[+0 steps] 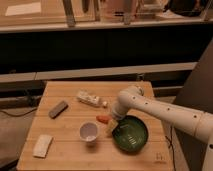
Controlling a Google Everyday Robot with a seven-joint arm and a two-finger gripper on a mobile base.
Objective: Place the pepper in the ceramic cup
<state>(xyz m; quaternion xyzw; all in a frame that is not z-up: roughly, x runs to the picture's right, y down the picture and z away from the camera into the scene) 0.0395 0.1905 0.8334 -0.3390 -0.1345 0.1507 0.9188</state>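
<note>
Open jaws are beside the pepper (102,119), a small orange-red tapered vegetable, as the gripper (108,121) hangs low over the wooden table (70,155), between the ceramic cup (88,132) and the dark-green bowl (130,133). The pepper sits just above and right of the white cup, outside it. The white arm (165,112) reaches in from the right, elbow bent, wrist angled down.
</note>
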